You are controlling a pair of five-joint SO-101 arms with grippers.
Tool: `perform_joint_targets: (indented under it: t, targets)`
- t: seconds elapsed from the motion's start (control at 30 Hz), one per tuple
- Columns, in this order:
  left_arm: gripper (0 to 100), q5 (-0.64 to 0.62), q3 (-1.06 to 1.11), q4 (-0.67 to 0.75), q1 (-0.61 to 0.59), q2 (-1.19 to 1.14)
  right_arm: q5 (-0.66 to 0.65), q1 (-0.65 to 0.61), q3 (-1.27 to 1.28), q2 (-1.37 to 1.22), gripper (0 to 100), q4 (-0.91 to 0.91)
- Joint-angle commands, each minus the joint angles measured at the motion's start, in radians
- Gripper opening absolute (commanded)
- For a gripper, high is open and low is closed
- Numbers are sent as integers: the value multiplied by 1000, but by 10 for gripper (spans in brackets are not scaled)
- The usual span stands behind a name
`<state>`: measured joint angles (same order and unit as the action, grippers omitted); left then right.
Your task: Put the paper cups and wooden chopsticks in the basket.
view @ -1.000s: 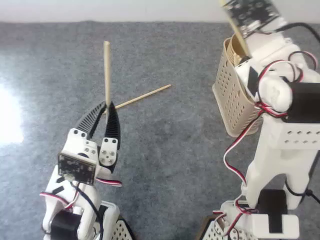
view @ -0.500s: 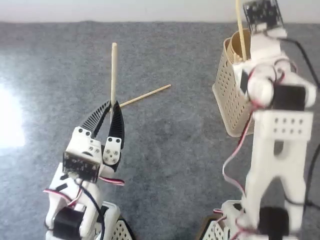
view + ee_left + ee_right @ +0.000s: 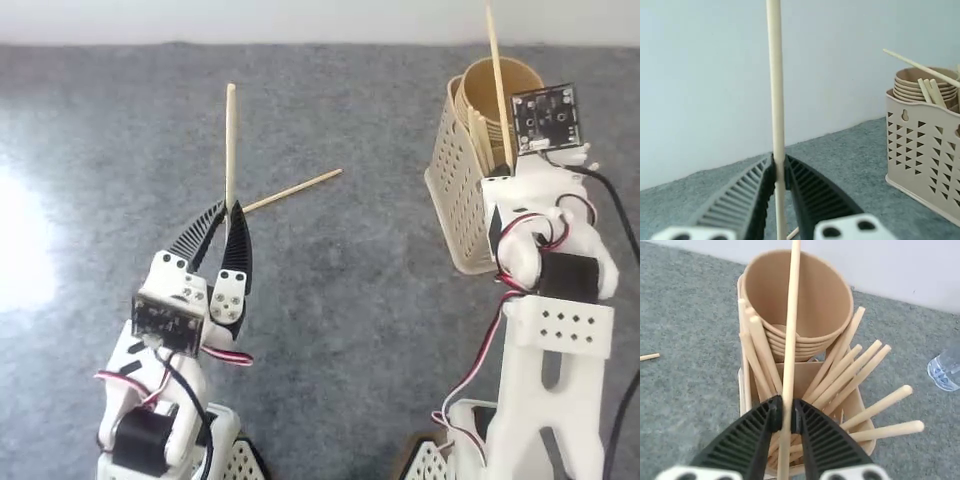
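Observation:
My left gripper point(image 3: 228, 212) point(image 3: 777, 172) is shut on a wooden chopstick point(image 3: 231, 140) point(image 3: 774, 85), held upright above the grey mat. A second chopstick point(image 3: 295, 190) lies flat on the mat just beyond it. At the right, my right gripper point(image 3: 784, 412) is shut on another chopstick point(image 3: 791, 315) point(image 3: 498, 85), directly over the beige basket point(image 3: 455, 195) point(image 3: 920, 150) point(image 3: 746, 385). The basket holds a stack of paper cups point(image 3: 795, 305) point(image 3: 500, 80) point(image 3: 920, 85) and several chopsticks point(image 3: 850, 375).
The grey mat point(image 3: 350, 290) covers the table, with open room between the two arms. A pale wall point(image 3: 700, 75) runs along the far edge. A clear plastic bottle point(image 3: 945, 371) lies on the mat past the basket.
My right arm has moved down, bringing its chopstick over the basket's opening. My left gripper has shifted a little right.

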<state>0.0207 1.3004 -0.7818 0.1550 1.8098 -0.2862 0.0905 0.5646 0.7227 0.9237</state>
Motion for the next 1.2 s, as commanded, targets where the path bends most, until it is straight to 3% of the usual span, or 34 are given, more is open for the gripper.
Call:
perform_joint_targets:
  t: [0.0,0.33,0.5,0.77,0.9,1.17]
  targets:
    - [15,-26,31,25,5,9,3,12,14,16,8,-39]
    - [15,-44,90,25,6,9,2,-15,-101,97,8,-44]
    - [15,-141,145,26,-2,11,15,-12,-46,82,8,-208]
    - [15,-144,217,29,-3,11,195,18,331,196,8,-576]
    - [15,-144,286,97,-2,11,164,15,559,417,8,-710]
    - [15,-141,326,130,6,11,95,15,895,788,8,-759]
